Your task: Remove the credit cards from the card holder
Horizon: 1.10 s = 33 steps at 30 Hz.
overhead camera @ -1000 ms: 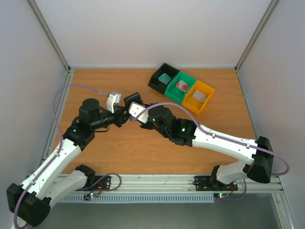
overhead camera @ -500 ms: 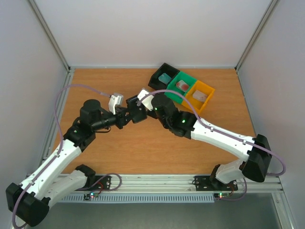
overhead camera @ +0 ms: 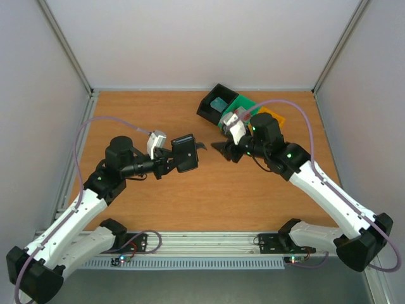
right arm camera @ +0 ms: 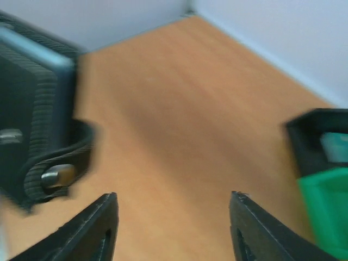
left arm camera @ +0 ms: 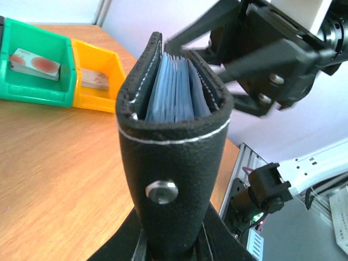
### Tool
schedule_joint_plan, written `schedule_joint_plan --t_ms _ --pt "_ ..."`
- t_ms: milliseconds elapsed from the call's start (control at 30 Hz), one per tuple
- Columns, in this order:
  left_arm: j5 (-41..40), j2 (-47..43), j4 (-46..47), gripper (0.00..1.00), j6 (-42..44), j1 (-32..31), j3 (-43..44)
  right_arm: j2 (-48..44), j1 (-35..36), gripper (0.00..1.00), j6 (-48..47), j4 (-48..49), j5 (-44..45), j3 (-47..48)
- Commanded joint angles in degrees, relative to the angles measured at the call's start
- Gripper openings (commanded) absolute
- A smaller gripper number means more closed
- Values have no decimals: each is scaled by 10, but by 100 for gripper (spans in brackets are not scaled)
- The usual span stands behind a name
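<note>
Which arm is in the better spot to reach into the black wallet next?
Right. The left claw is shut on the small black stitched book-style wallet, holding it up with its pale blue pockets opening toward the back of the table. The right claw is open, empty and close by.

You were working in a robotics lab cell, not a home or a shop. A bare wooden tabletop (overhead camera: 190, 202) was boxed in by plain white panels (overhead camera: 202, 38) set in aluminium corner posts (overhead camera: 66, 47). The left arm (overhead camera: 82, 202) and right arm (overhead camera: 335, 196), white and black, were bolted by a slotted aluminium rail (overhead camera: 209, 238) at the near edge, trailing lilac cables (overhead camera: 78, 152). Black (overhead camera: 205, 111), green (overhead camera: 243, 101) and orange (overhead camera: 273, 114) plastic bins sat at the back.
</note>
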Motion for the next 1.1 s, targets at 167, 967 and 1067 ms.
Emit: schedule_joint_plan --t_ms 167,967,1067 --pt "46 -15 60 0 46 -1 -1 -49 6 99 99 66 -291 -53" --pt "242 -8 198 0 101 -1 -18 -3 20 66 61 15 -404 0" --pt "242 -10 200 0 103 -1 -20 7 35 66 58 12 -393 6"
